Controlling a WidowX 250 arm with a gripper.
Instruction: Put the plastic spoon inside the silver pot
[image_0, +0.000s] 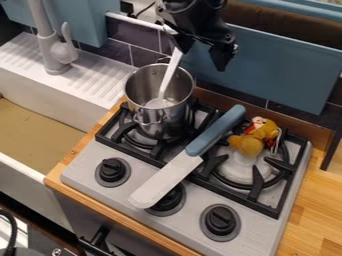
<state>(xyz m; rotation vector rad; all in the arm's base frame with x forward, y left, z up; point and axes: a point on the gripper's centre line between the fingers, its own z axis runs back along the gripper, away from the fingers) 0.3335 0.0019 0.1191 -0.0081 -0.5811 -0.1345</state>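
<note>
- We find the black two-finger gripper (202, 54) above and slightly to the right of the pot, near the top of the view.
- We record its jaws as parted, with a clear gap between them; we see nothing gripped in that gap.
- We note the long-handled white plastic spoon (169, 73) standing at a tilt, its bowl inside the pot and its handle projecting above the rim to beside the left jaw. We cannot tell whether handle and jaw touch.
- We observe the round silver metal pot (175, 116) upright on the left burner.
- We log a toy knife with a blue handle and pale blade (167, 179) lying diagonally across the grey stove (186, 235), its blade partly over the middle black knob (171, 202).
- We find a yellow toy figure with red details (250, 144) at the right burner.
- We note the wooden counter (319, 200) around the stove and the white sink (40, 102) to the left.
</note>
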